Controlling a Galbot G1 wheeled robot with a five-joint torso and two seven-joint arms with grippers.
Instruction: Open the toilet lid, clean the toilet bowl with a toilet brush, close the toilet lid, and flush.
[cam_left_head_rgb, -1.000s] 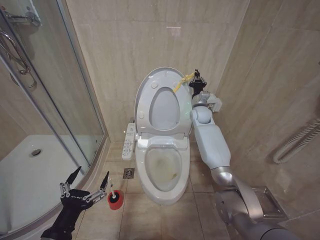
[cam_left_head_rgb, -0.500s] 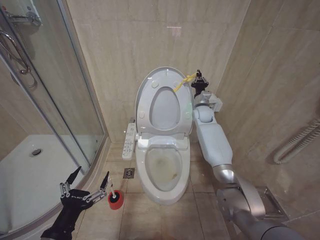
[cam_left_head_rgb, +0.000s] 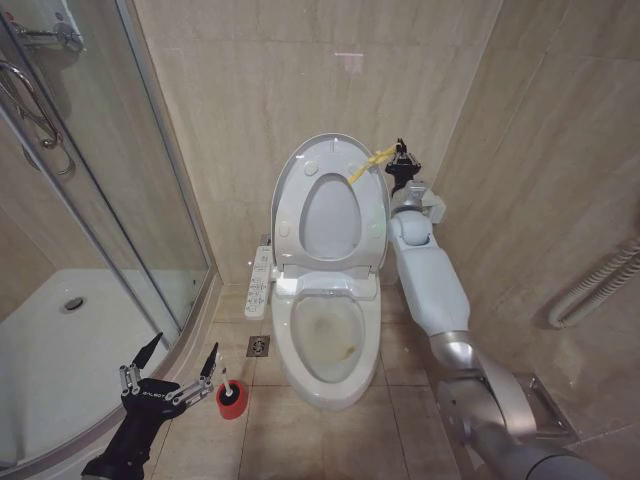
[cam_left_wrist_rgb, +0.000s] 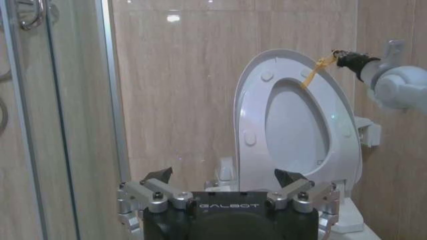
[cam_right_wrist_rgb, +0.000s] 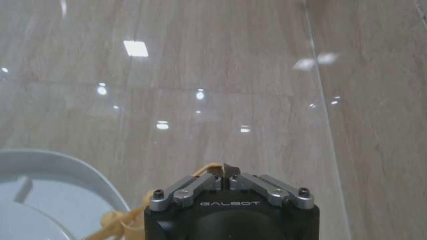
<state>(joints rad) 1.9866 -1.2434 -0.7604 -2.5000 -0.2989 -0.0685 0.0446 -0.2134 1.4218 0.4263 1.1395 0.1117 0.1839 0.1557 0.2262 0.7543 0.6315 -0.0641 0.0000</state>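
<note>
Tiled bathroom — right pincer (cam_left_head_rgb: 402, 158) outstretched, pinching yellow tag (cam_left_head_rgb: 366, 162); left pincer (cam_left_head_rgb: 172, 368) spread.

right gripper (cam_left_head_rgb: 402, 161) | I shift right a bit, pinching yellow tag (cam_left_head_rgb: 366, 164) | seat ring (cam_left_head_rgb: 331, 213) leans closer to toilet lid (cam_left_head_rgb: 291, 180) | my forearm more upright

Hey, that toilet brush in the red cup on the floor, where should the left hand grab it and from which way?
Grip the toilet brush by its thin white handle, coming down from above. It stands near upright in the red cup, so the stick is the free part; the bristle head sits low at the cup. The left hand hovers open just beside it, so a short reach should do.
</note>
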